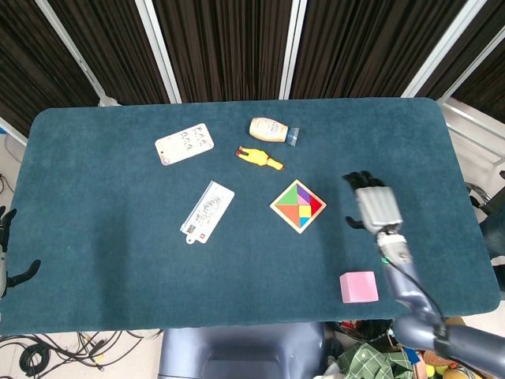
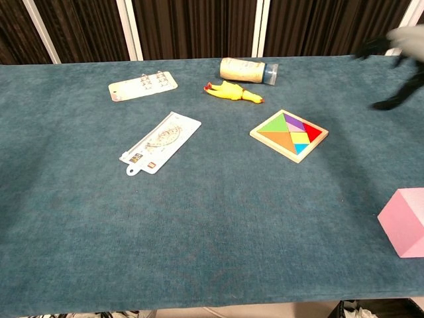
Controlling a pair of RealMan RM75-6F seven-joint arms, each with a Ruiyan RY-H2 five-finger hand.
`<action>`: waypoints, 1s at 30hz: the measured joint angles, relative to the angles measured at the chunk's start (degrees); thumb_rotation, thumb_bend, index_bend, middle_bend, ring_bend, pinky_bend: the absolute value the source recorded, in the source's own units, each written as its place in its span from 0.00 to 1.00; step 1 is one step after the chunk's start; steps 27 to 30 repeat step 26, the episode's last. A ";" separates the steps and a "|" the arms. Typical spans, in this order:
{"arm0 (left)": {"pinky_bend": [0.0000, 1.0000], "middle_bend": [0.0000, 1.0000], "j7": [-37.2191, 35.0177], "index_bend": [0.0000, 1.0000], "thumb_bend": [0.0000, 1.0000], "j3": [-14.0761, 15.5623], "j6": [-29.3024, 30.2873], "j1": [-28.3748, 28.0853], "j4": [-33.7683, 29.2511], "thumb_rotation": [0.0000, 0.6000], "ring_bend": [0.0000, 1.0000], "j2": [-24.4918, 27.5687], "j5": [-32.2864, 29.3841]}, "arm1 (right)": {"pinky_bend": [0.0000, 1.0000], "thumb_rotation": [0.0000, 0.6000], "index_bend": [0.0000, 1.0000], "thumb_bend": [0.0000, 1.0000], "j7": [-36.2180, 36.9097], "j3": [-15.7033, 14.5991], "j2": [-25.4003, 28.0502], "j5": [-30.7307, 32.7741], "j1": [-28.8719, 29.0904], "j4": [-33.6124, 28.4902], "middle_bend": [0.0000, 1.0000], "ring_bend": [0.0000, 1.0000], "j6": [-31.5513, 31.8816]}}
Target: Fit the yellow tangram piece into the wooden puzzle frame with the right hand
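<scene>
The wooden puzzle frame (image 1: 298,206) (image 2: 289,135) lies flat on the blue cloth right of the table's middle, filled with coloured pieces. The small yellow tangram piece (image 1: 303,210) (image 2: 299,137) sits inside it, flush among the red, orange and blue pieces. My right hand (image 1: 372,205) (image 2: 399,45) hovers to the right of the frame, apart from it, fingers spread and holding nothing; it is motion-blurred in the chest view. My left hand (image 1: 6,253) hangs off the table's left edge, fingers apart and empty.
A mayonnaise bottle (image 1: 272,129) and a yellow rubber chicken (image 1: 259,158) lie behind the frame. A blister card (image 1: 184,144) and a flat white packet (image 1: 207,211) lie to the left. A pink block (image 1: 359,287) sits near the front right edge.
</scene>
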 measured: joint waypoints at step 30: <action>0.00 0.00 1.59 0.07 0.23 1.54 -0.52 -0.07 -0.99 1.00 0.00 0.73 2.45 | 0.21 1.00 0.18 0.11 18.32 -14.47 4.24 -27.40 -25.37 6.27 0.13 0.09 26.12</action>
